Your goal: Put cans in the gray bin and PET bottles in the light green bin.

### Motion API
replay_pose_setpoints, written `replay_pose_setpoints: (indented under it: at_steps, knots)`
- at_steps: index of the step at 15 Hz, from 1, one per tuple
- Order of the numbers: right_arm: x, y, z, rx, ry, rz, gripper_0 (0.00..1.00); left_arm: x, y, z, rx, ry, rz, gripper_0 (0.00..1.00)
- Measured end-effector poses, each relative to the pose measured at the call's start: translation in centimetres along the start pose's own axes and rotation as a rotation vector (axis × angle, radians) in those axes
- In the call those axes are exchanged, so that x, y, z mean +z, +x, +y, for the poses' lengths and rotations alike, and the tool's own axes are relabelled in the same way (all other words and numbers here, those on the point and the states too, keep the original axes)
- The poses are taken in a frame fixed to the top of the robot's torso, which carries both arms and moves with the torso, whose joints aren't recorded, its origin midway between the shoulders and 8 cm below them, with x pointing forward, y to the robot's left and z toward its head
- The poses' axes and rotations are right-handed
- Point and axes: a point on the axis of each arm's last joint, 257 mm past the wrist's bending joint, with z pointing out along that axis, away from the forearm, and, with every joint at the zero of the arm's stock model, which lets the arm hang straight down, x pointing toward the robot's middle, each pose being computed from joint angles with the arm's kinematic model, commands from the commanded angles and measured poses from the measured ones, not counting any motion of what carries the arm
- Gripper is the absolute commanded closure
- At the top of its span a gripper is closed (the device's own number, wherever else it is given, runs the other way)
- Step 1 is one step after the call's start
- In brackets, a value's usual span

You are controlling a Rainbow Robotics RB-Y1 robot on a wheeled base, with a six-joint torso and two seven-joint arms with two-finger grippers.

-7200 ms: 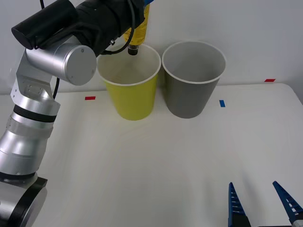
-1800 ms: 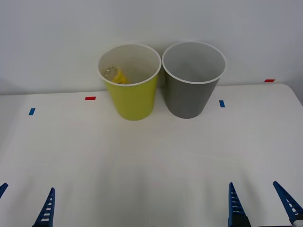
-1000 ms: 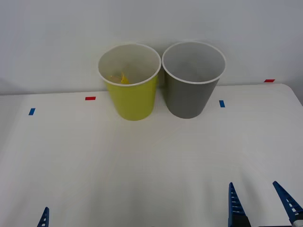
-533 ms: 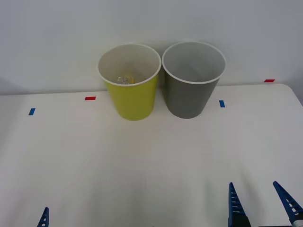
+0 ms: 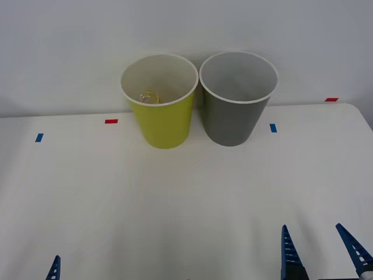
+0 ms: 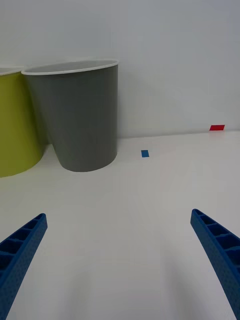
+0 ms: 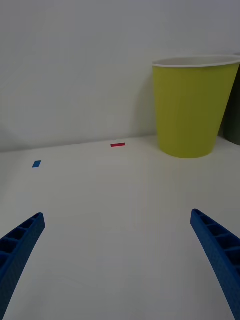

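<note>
At the back of the white bench, the light green bin and gray bin stand side by side.
What looks like the PET bottle lies inside the green one; the left claw and right claw hover low near the front edge, both spread wide, holding nothing.

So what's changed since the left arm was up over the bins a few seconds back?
The PET bottle has been let go and now lies inside the light green bin. The left end effector has pulled back to the near table edge, fingers open. The right end effector stayed parked and open at the near edge, and the gray bin and light green bin have not shifted.
</note>
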Motion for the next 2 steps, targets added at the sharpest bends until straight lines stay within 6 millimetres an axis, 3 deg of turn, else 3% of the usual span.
replay_pose_setpoints:
  at_steps: [2]
  knots:
    - [0.00, 0.00, 0.00, 0.000, 0.000, 0.000, 0.00, 0.00, 0.00, 0.00, 0.000, 0.000, 0.000, 0.00]
